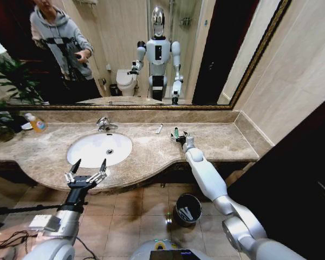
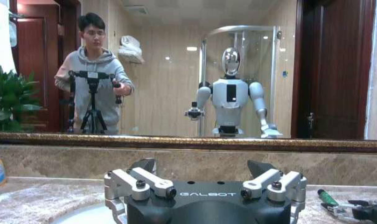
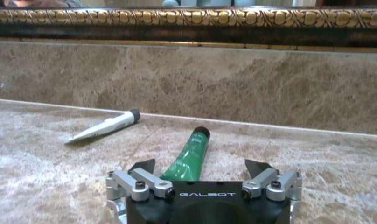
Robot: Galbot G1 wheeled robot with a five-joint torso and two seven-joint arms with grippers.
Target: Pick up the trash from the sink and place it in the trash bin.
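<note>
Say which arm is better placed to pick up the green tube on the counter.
Right. The right gripper sits open at the green tube, which lies between its jaws in the right wrist view, beside the white tube. The left gripper hovers open at the counter's front edge, by the sink.

1. Bare worktop runs across the frame centre, between sink and green tube.
2. The backsplash wall blocks passage just behind the green tube and white tube.
3. Lower centre, open floor surrounds the trash bin.
</note>
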